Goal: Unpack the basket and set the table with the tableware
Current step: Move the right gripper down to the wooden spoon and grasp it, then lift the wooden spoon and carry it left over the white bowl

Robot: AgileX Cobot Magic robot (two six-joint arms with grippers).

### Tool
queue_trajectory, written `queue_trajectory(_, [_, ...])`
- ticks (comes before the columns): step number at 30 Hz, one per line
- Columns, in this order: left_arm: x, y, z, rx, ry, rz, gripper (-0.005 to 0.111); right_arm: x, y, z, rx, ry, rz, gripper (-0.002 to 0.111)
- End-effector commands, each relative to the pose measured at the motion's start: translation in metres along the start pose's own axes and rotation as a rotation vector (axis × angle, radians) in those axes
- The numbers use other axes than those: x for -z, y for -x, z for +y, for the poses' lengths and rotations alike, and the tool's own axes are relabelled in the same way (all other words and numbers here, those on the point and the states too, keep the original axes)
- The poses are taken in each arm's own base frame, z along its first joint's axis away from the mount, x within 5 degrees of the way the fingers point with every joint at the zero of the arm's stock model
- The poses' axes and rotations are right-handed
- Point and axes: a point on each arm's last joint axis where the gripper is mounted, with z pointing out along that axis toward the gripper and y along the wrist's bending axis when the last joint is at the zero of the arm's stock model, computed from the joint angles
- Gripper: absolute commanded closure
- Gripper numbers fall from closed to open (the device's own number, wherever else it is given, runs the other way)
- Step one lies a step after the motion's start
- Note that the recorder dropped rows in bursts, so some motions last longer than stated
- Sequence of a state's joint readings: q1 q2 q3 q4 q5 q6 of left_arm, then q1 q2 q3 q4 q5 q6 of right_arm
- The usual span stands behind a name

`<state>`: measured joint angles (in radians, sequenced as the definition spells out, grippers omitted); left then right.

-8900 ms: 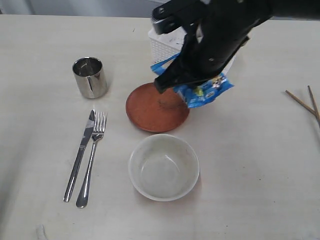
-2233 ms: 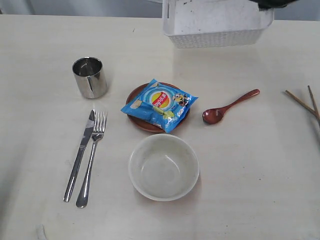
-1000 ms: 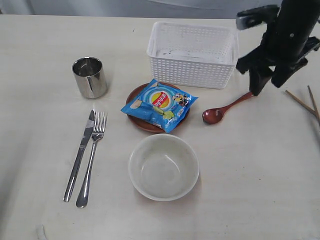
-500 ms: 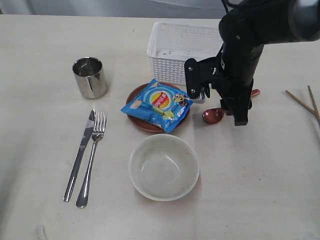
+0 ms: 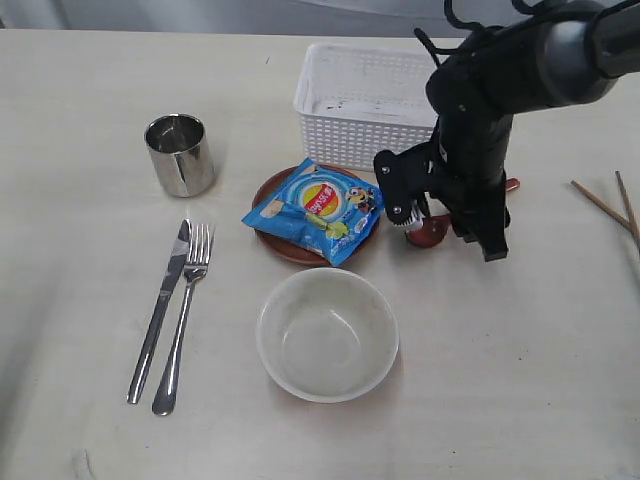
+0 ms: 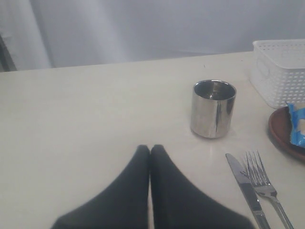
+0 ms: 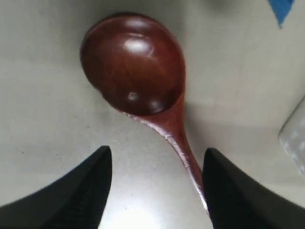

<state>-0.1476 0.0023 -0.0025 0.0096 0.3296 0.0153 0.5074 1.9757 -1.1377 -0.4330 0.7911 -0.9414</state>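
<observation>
The right claw [image 7: 156, 164] stands half open, gripping nothing, its fingers [image 7: 86, 191] straddling the handle of the wooden spoon [image 7: 136, 62], which lies on the table [image 5: 520, 340] near the basket [image 5: 380, 150] and plate [image 5: 268, 200].

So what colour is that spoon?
Glossy reddish-brown spoon, clearest in the right wrist view.

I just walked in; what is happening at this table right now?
The right claw hangs open low over the spoon, straddling its handle, not yet gripping. The left claw is shut, idle away from the cup. The knife, fork, bowl and the plate with a chip bag on it are laid out in front of the basket; chopsticks lie at the far right.
</observation>
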Motion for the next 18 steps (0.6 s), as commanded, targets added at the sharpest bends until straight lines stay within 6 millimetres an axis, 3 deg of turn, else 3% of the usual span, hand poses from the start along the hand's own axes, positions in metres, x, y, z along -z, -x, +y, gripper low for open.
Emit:
queue_trajectory(1, [-0.0001,0.0001,-0.0004,0.005,-0.006,-0.008,0.107,-0.0098,-0.0048,-0.001,-0.002,0.012,0.006,0.054])
queue_trajectory(4, [-0.0001,0.0001,-0.0004,0.005,-0.006,-0.008,0.107,-0.0133,-0.0043,-0.002,-0.01,0.008,-0.007,0.059])
queue_trajectory(15, [-0.0001,0.0001,-0.0004,0.005,-0.006,-0.008,0.107,-0.0146,-0.004,-0.0022,-0.016,0.003,-0.014,0.107])
queue_trajectory(18, [-0.0001,0.0001,-0.0004,0.005,-0.006,-0.008,0.107,-0.0136,-0.0051,0.0003,-0.02,0.028,0.003,0.109])
